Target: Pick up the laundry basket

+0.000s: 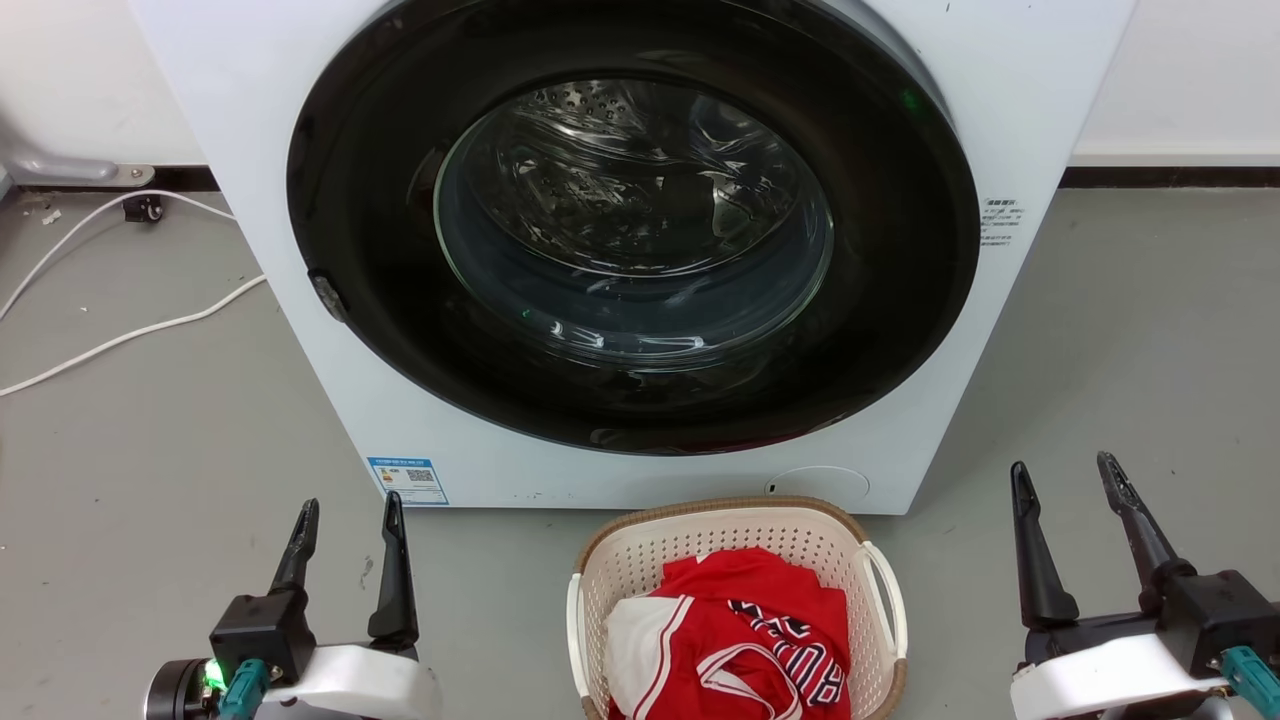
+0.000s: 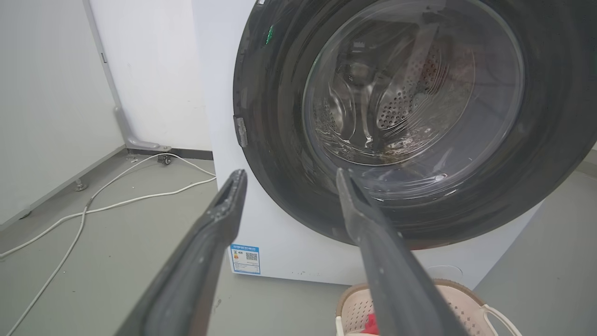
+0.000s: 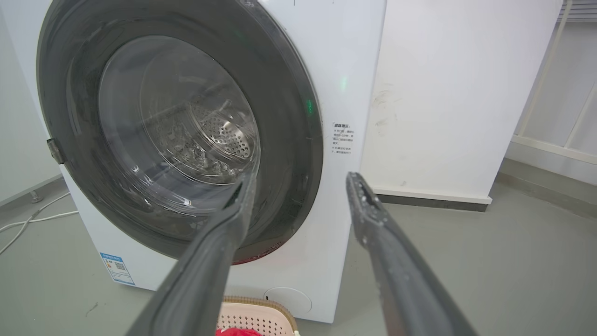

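The laundry basket (image 1: 640, 560), cream perforated plastic with a brown rim and white loop handles, stands on the floor just in front of the washing machine, bottom centre of the head view. Red and white clothes (image 1: 735, 640) fill it. My left gripper (image 1: 350, 510) is open, off to the basket's left, holding nothing. My right gripper (image 1: 1065, 470) is open too, off to its right, also holding nothing. The left wrist view catches the basket's rim (image 2: 447, 291) behind my open left gripper (image 2: 289, 175). The right wrist view has the rim (image 3: 261, 303) below my open right gripper (image 3: 301, 179).
A white washing machine (image 1: 1020, 90) with a shut dark round door (image 1: 630, 230) stands close behind the basket. White cables (image 1: 130, 330) trail over the grey floor at the left. A white wall panel (image 3: 443, 93) stands right of the machine.
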Available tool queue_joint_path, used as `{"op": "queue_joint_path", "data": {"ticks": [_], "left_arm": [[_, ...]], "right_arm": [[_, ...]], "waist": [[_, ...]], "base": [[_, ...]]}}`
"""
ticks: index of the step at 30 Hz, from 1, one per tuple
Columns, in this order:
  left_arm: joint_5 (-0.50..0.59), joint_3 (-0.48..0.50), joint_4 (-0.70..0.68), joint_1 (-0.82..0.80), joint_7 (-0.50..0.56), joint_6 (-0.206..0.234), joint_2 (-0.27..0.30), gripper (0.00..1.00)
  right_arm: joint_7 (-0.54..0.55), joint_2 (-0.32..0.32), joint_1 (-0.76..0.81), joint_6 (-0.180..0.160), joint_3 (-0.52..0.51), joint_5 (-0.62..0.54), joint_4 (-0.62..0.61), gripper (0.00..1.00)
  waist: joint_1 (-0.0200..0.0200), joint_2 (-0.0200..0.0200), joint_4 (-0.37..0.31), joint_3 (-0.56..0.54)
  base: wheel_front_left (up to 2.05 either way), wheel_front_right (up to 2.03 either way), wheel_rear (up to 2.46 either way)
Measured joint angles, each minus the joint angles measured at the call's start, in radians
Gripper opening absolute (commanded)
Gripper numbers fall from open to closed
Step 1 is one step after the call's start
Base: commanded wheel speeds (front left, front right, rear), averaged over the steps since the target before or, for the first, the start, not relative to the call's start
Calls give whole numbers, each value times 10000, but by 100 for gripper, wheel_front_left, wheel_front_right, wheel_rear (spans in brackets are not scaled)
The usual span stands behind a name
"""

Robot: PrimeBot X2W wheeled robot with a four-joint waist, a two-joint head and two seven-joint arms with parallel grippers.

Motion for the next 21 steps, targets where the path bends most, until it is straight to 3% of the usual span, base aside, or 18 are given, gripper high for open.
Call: {"op": "queue_joint_path", "data": {"ticks": [21], "left_arm": [[1011, 274, -140, 128, -293, -205, -150, 100]], "right_arm": [[-267, -2, 136, 12, -100, -412, -173, 100]], "waist": [[0, 0, 34, -6]], "base": [[0, 0, 0]]}}
